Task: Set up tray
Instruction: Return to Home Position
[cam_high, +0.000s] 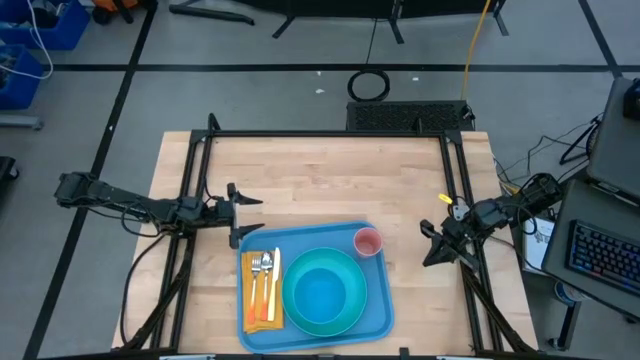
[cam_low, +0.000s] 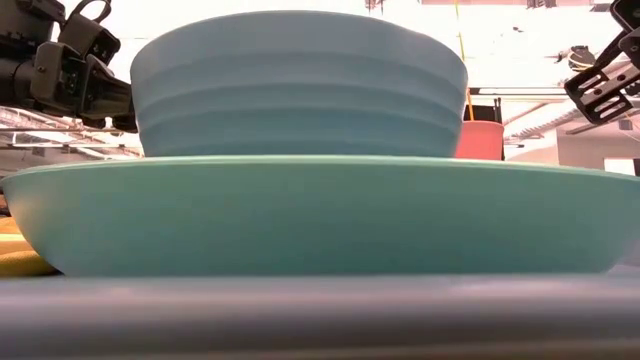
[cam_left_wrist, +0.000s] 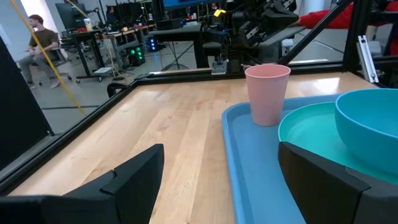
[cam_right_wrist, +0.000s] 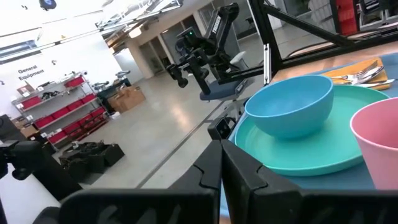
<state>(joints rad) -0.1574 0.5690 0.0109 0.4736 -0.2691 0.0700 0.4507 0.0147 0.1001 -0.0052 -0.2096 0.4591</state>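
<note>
Blue plastic tray (cam_high: 300, 238) sits at the tabletop's (cam_high: 320, 180) near edge, carrying a plate (cam_high: 325, 257), bowl (cam_high: 322, 297) and cup (cam_high: 368, 241). It is likely stiff, slippery and load-heavy, best lifted by the rim. Left tool (cam_high: 248, 217) gapes beside its far-left corner; right tool (cam_high: 430, 247) is clenched, empty, to its right.

Grey floor (cam_high: 250, 45), red-binned shelves (cam_right_wrist: 53, 109), cluttered desks (cam_left_wrist: 118, 38).

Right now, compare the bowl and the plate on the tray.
The bowl is blue, smaller and deep-walled; the plate is turquoise, wider and shallow. The bowl sits on the plate, while the plate rests directly on the tray. Both are round and upright.
</note>
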